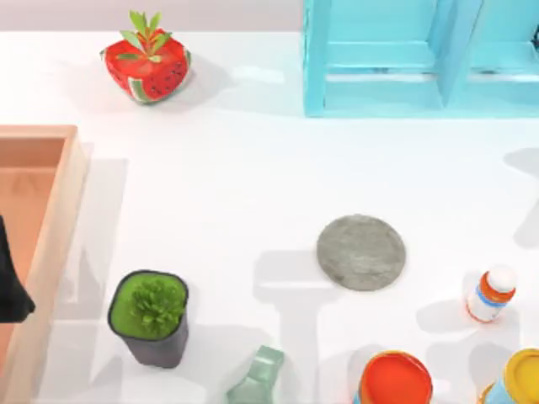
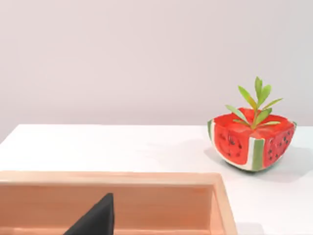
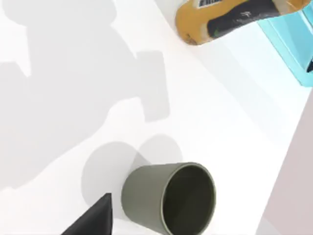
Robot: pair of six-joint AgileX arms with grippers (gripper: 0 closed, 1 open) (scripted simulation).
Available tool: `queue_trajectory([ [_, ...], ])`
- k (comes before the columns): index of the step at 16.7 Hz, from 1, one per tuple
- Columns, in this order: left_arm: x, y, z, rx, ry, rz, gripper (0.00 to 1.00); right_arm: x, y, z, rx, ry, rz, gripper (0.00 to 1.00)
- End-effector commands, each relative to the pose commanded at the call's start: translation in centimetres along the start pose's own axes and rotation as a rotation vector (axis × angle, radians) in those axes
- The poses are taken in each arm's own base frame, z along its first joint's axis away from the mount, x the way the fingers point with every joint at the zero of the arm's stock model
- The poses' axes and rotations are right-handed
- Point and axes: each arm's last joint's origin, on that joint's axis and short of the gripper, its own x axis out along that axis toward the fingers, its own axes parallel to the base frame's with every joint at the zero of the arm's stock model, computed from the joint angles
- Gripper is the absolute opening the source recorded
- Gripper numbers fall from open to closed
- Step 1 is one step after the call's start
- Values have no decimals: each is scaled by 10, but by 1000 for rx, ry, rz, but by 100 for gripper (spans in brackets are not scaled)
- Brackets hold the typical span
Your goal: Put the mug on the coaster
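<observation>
A succulent pot (image 1: 150,318) and orange-lidded cans (image 1: 394,380) crowd the table's (image 1: 227,194) near edge. The grey-green mug (image 3: 168,203) stands apart from the mottled coaster (image 1: 361,252). Left gripper (image 1: 10,278) over the wooden tray (image 1: 50,252): grip cannot be told.

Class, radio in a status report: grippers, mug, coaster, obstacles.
Left gripper parked over wooden tray. Mug on table by right gripper's finger, ungrasped. Coaster bare; nothing on it.

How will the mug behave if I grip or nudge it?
The mug looks rigid, so it should keep its shape when squeezed. Its smooth round side may slip in a loose grip. It looks empty, so probably light and apt to slide or tip if pushed.
</observation>
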Motion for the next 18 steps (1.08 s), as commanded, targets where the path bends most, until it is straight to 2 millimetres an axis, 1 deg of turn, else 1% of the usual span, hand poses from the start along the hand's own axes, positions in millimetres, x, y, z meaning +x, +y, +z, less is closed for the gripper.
queue_trajectory([
  [4, 0, 0, 0, 0, 0, 0, 100, 29, -46, 7, -302, 152, 253, 100],
  [7, 0, 0, 0, 0, 0, 0, 100, 57, -75, 3, -487, 193, 458, 100],
  [9, 0, 0, 0, 0, 0, 0, 100, 75, -89, -3, -584, 193, 582, 100],
  [11, 0, 0, 0, 0, 0, 0, 100, 91, -101, -10, -656, 179, 685, 100],
  [13, 0, 0, 0, 0, 0, 0, 100, 103, -108, -16, -703, 162, 757, 100],
  [15, 0, 0, 0, 0, 0, 0, 100, 109, -111, -20, -724, 151, 793, 100],
  [18, 0, 0, 0, 0, 0, 0, 100, 110, -112, -20, -726, 150, 798, 100],
])
